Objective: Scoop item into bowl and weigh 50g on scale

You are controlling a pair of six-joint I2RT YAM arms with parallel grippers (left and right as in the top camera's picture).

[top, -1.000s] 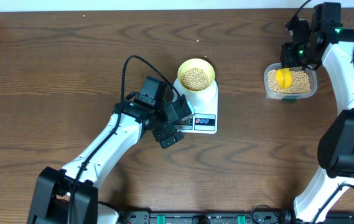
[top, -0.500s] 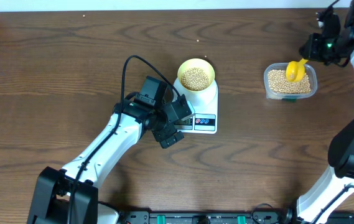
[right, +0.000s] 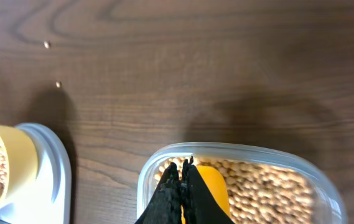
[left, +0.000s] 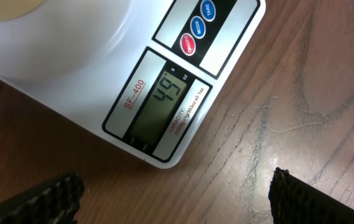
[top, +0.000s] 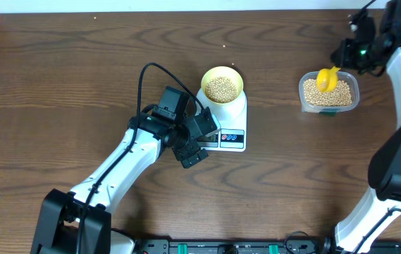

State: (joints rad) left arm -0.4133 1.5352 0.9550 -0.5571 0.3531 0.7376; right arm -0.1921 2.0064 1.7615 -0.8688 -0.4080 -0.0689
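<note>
Yellow bowl: pale and round, standing on the far end of the scale, just beyond the left claw; it is filled with tan beans.
Scale: white and rectangular, flat on the wooden tabletop; its front edge lies right ahead of the left claw, facing the gap between the spread fingers and not touched by them.
Display: grey panel on that front edge; the left wrist view reads 49 — beside it sit three round buttons, one red and two blue.
Left claw: jaws spread wide, nothing between them, low over the wood and pointing at the scale's front edge.
Right claw: fingers pinched tight together on the handle of a yellow measuring scoop.
Clear tub: rectangular plastic, below the right claw and well apart from the scale; a bed of beans covers its floor.
Yellow measuring scoop: its cup hangs ahead of and below the right claw, over the beans in the tub; whether it carries any, or touches them, I cannot tell.
Stray beans: two lie loose on the bare wood, ahead of the right claw and off to its left — apart from both bowl and tub.
</note>
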